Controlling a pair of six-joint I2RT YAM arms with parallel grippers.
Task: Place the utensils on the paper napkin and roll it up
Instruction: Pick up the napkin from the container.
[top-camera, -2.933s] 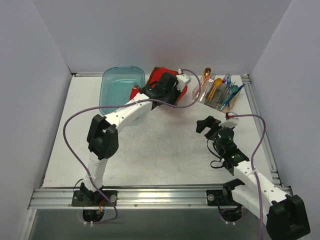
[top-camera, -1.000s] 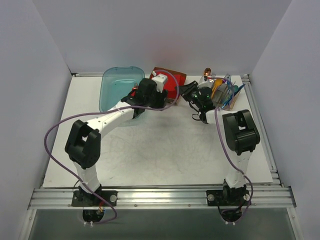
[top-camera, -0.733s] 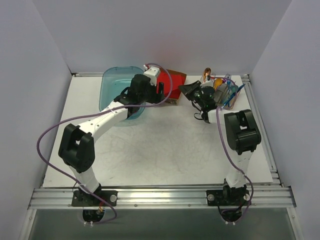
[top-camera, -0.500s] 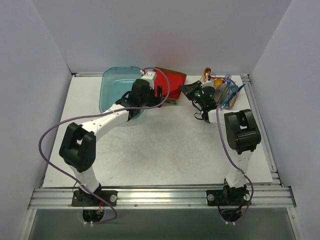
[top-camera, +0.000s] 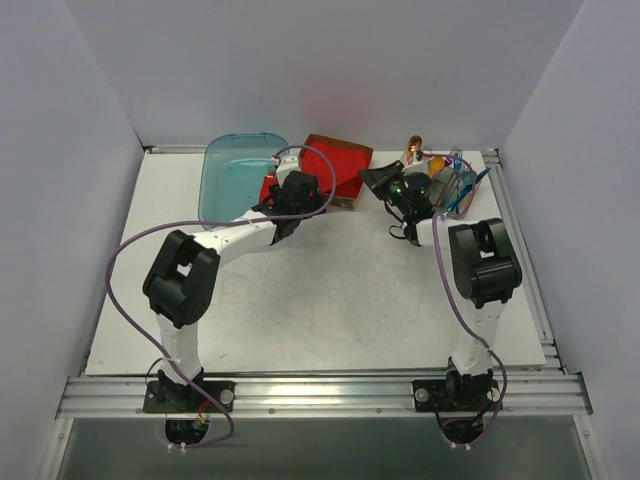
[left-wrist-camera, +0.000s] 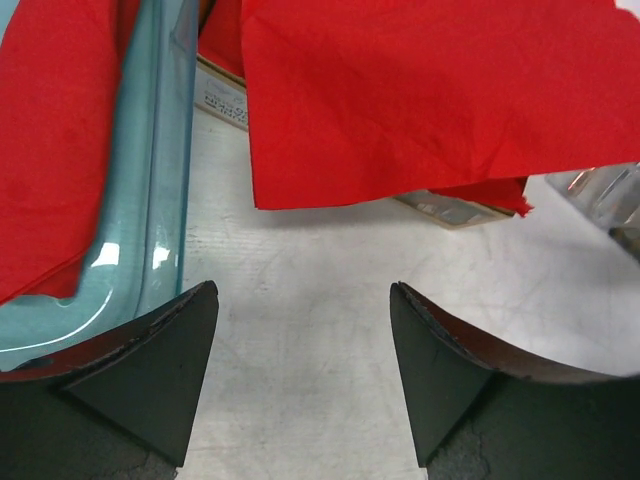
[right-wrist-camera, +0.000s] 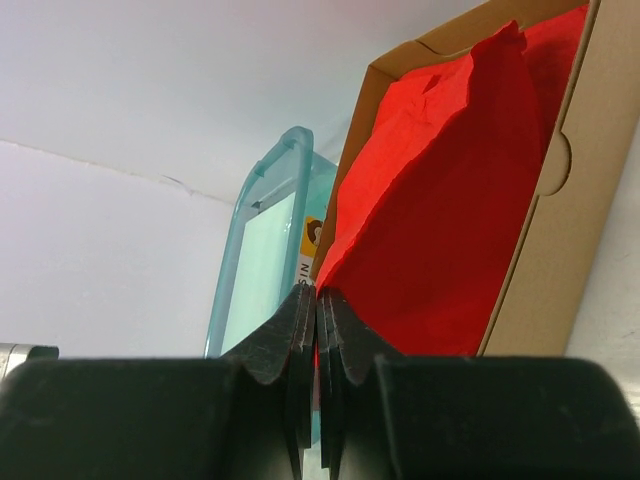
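Paper napkin (left-wrist-camera: 430, 100) is pinched by a corner in the right gripper above the cardboard box (right-wrist-camera: 590, 150), overhanging its front, just ahead of the left gripper (left-wrist-camera: 302, 295), whose jaws are standing spread and empty. The right gripper (right-wrist-camera: 316, 300) is hovering with jaws pressed together beside the holder (top-camera: 440, 200), where the utensils (top-camera: 462, 185) are sitting. A careless pinch is risking a tear or several sheets lifting at once. Counting: one teal bin (top-camera: 232, 180), one box, one holder, and a second red sheet (left-wrist-camera: 60, 130) showing at the bin.

Holds fingers (left-wrist-camera: 150, 380) wide apart over white surface (left-wrist-camera: 300, 330), just right of teal bin (left-wrist-camera: 165, 150). Faces red napkin sheet (left-wrist-camera: 430, 90) overhanging cardboard box (left-wrist-camera: 225, 95), right of bin; more red paper (left-wrist-camera: 50, 140) behind bin's wall.
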